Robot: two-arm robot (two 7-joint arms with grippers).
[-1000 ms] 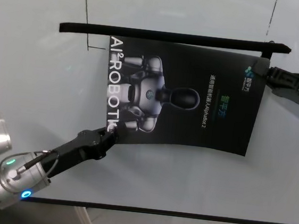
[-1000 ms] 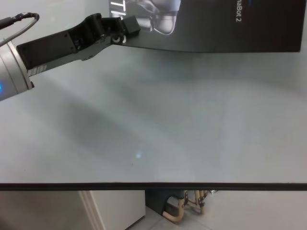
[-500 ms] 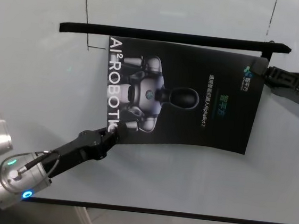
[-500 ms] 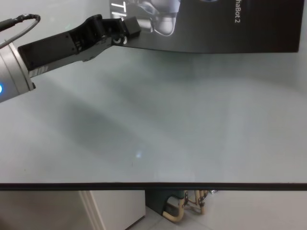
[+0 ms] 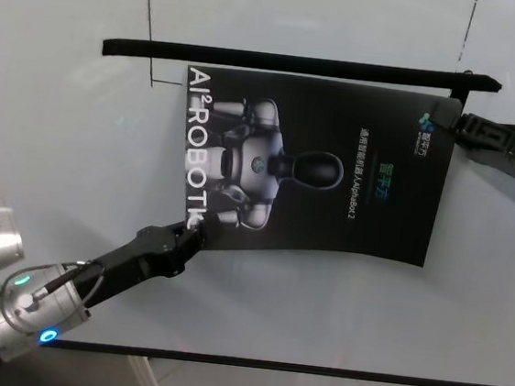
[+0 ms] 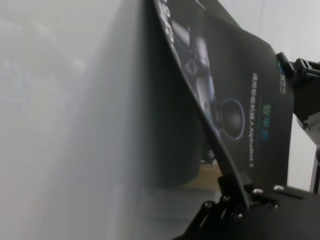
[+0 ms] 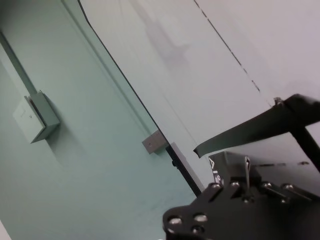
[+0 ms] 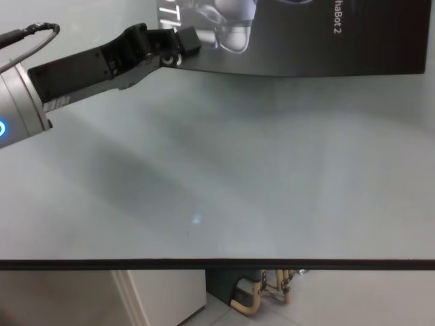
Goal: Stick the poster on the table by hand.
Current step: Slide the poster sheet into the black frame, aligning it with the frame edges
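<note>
The dark poster [image 5: 334,169] with the silver robot and white "ROBOT" letters lies over the pale grey table [image 5: 50,153], its near edge slightly lifted. My left gripper [image 5: 194,231] is shut on the poster's near left corner; this also shows in the chest view [image 8: 185,39] and the left wrist view [image 6: 239,187]. My right gripper [image 5: 459,123] is shut on the poster's far right corner, whose thin edge stands between the fingers in the right wrist view [image 7: 247,172]. The poster's curved printed face shows in the left wrist view [image 6: 175,125].
A long black strip [image 5: 298,65] lies across the table just beyond the poster's far edge and also shows in the right wrist view [image 7: 260,125]. Thin dark lines [image 5: 149,16] mark the tabletop. The table's dark front edge [image 8: 217,263] runs near me.
The poster has slid slightly toward me, away from the black strip. Both grippers keep their hold and have shifted only a little with it.
</note>
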